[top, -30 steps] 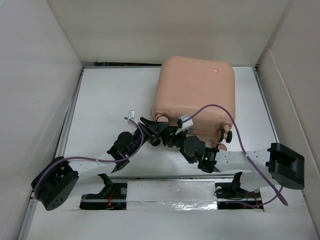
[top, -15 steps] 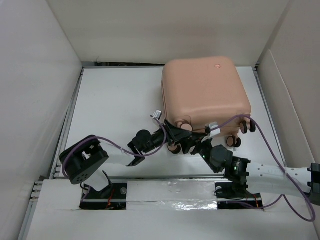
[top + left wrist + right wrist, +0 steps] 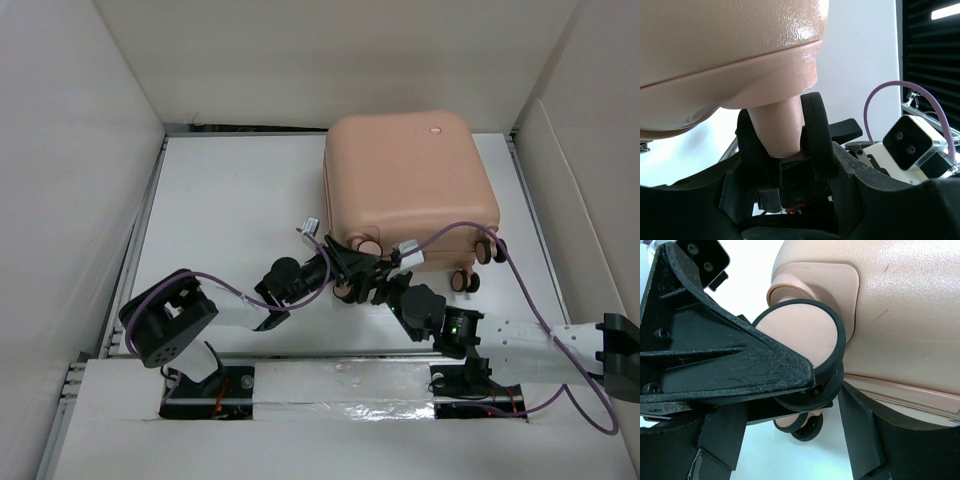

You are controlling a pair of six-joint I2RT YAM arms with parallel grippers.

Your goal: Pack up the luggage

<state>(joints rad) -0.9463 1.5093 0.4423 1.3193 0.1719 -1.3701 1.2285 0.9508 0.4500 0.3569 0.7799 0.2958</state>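
Note:
The salmon-pink luggage point(image 3: 410, 180) lies shut on the white table, with its caster wheels toward the arms. My left gripper point(image 3: 348, 268) is shut on the near-left caster wheel point(image 3: 815, 130), whose pink stem sits between the jaws under the shell point(image 3: 715, 50). My right gripper point(image 3: 378, 283) is right beside it and open. In the right wrist view its fingers point(image 3: 860, 435) stand wide apart around that same wheel point(image 3: 800, 335), not touching it. The left gripper's scratched finger point(image 3: 715, 365) crosses that view. The inside of the luggage is hidden.
Two more caster wheels point(image 3: 487, 252) stick out at the luggage's near-right corner. White walls enclose the table on the left, back and right point(image 3: 570, 200). Purple cables point(image 3: 455, 232) loop over both arms. A metal rail point(image 3: 340, 385) runs along the near edge.
The luggage has swung anticlockwise and slid right, with the left gripper staying on its wheel. The right gripper opened wider and stayed beside the left gripper at that wheel.

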